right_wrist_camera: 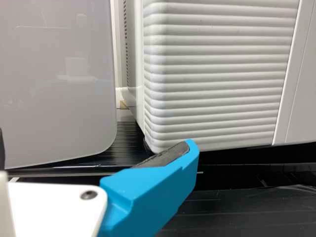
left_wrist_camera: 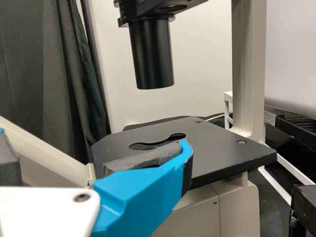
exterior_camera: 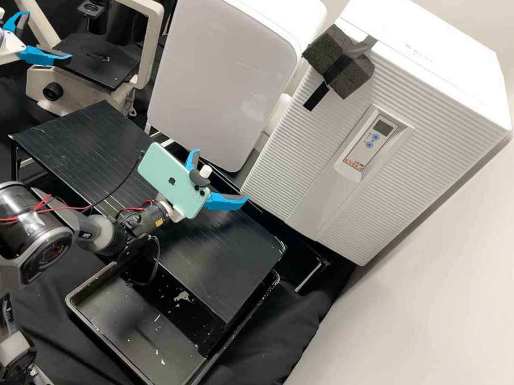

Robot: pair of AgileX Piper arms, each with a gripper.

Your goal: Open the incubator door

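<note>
The incubator (exterior_camera: 304,155) is a white cabinet with a ribbed front door and a small display panel; no gap shows along the door. In the high view my right gripper (exterior_camera: 222,175) stands open in front of the door's lower left part. The right wrist view shows the incubator's ribbed door (right_wrist_camera: 217,74) beyond my right gripper (right_wrist_camera: 96,153), whose blue finger is apart from it. At the upper left of the high view, my left gripper (exterior_camera: 48,34) is open beside the microscope. My left gripper (left_wrist_camera: 94,153) holds nothing in its wrist view.
Left of the incubator stands a white box with a smooth grey front (exterior_camera: 217,71). A microscope (exterior_camera: 104,55) is at the back left. Below my right gripper lies a black ribbed bench top (exterior_camera: 231,259), with a black tray (exterior_camera: 148,335) near it. Dark foam (exterior_camera: 347,71) sits at the incubator's upper edge.
</note>
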